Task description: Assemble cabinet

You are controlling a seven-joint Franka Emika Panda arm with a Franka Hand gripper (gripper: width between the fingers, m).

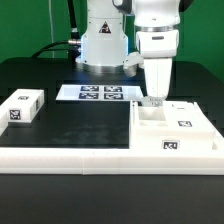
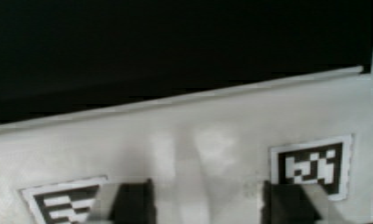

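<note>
Exterior view: cabinet (image 1: 190,133) sits at 6 o'clock, just under the hand (image 1: 153,101), long axis 9-to-3; wrist view shows fingers (image 2: 130,203) parted, gripping nothing.

Marker board (image 1: 100,93) flat on table (image 1: 80,128), robot base (image 1: 103,45) right behind it. Cabinet body (image 1: 176,128) fwd of board, twd exterior view's right; small panel (image 1: 22,106) fwd & twd exterior view's left, well apart. Rail (image 1: 70,157) furthest fwd, across table front. Gripper (image 1: 154,101) over body's corner nearest board.

Open across the middle of the tabletop (image 1: 85,125); blocked by cabinet (image 1: 185,135) at the exterior view's right edge, small panel (image 1: 22,105) at its left edge, low rail (image 1: 60,156) along the near edge.
</note>
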